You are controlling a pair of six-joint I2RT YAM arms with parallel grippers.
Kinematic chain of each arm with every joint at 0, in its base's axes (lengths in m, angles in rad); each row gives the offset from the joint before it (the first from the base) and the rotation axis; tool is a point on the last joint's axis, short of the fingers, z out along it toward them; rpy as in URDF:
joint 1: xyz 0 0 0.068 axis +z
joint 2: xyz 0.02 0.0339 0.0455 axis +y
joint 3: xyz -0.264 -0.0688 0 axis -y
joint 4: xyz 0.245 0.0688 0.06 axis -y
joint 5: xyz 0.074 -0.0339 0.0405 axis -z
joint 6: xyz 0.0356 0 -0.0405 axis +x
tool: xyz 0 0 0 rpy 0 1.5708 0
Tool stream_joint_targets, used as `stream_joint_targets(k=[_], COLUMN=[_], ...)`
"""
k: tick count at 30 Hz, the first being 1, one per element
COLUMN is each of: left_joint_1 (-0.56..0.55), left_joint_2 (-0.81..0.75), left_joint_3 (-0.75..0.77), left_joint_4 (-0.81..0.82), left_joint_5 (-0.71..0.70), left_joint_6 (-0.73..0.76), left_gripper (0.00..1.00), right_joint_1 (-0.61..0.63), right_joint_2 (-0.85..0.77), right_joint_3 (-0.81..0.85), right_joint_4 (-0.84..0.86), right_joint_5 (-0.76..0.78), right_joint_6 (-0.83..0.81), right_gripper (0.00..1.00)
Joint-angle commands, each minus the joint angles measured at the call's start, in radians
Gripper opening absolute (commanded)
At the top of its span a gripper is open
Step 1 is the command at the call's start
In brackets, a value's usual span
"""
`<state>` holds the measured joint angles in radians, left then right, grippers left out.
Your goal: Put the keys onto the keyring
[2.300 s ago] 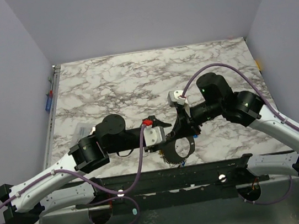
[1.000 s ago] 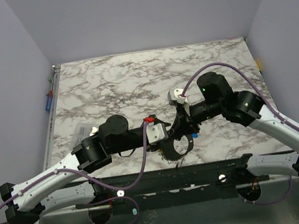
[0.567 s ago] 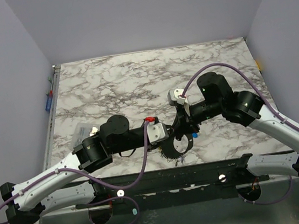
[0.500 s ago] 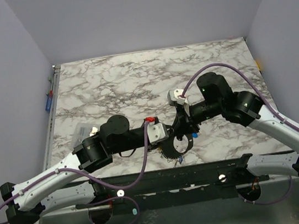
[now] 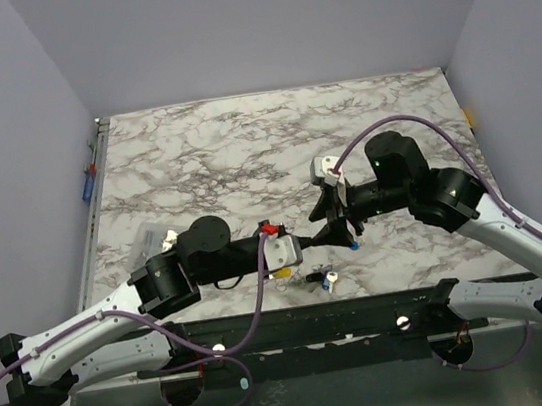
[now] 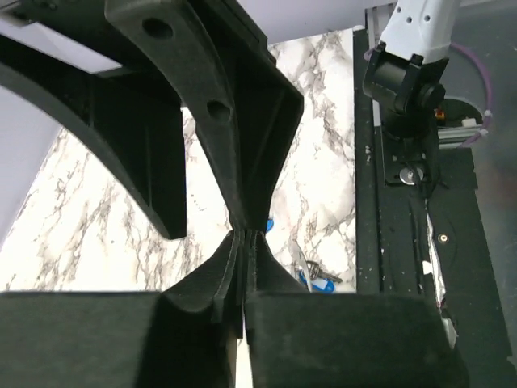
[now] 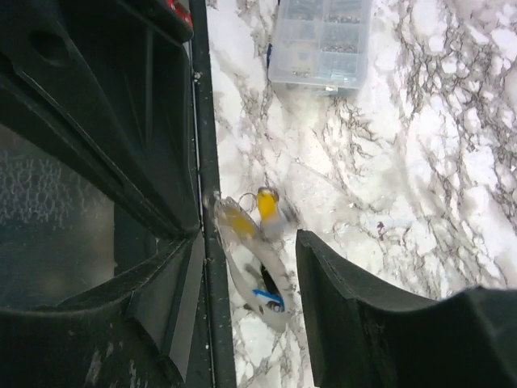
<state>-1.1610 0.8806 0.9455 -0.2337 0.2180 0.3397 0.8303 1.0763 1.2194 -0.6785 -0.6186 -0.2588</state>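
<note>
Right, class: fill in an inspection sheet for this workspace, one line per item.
Surface: marble-patterned table, flat.
Job's things: blue-headed keys lying near the front edge; yellow-headed keys beside them; keyring not clearly made out.
Clutter: clear compartment box on the table.
Grippers: left tool jaws nearly together, nothing seen between; right tool open above the keys.
Cables: purple cable along each arm.
Surroundings: plain lilac walls on three sides.
</note>
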Motion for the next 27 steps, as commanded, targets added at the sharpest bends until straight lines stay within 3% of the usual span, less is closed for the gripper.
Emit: stream_joint_targets(k=[1, 7, 13, 16, 21, 23, 27], left_joint_1=[0.005, 0.006, 0.007, 0.007, 0.008, 0.007, 0.009], left_joint_2=[-0.028, -0.048, -0.087, -0.107, -0.101, -0.063, 0.046], left_joint_3=[-0.026, -0.065, -0.141, -0.188, -0.292, -0.324, -0.351], left_joint_4=[0.031, 0.033, 0.049, 0.041, 0.007, 0.002, 0.023], left_joint_5=[-0.068, -0.165, -0.473, -0.605, -0.6, -0.556, -0.512], left_joint_6=[0.048, 0.051, -0.111, -0.268, -0.498, -0.516, -0.522], left_gripper=[0.0, 0.0, 0.29, 0.32, 0.39, 0.48, 0.54], right_joint_1=[0.006, 0.006, 0.006, 0.007, 0.007, 0.007, 0.007], right_joint_2=[-0.048, -0.096, -0.112, -0.112, -0.089, -0.097, -0.132], right_joint_3=[-0.031, -0.085, -0.18, -0.301, -0.401, -0.425, -0.409], right_joint_4=[-0.006, 0.043, 0.12, 0.244, 0.422, 0.465, 0.444], right_joint_5=[0.036, 0.073, 0.125, 0.182, 0.334, 0.42, 0.646], right_joint_6=[0.036, 0.063, 0.077, 0.122, 0.316, 0.378, 0.435], right_gripper=[0.58, 0.58, 0.59, 0.63, 0.66, 0.7, 0.71])
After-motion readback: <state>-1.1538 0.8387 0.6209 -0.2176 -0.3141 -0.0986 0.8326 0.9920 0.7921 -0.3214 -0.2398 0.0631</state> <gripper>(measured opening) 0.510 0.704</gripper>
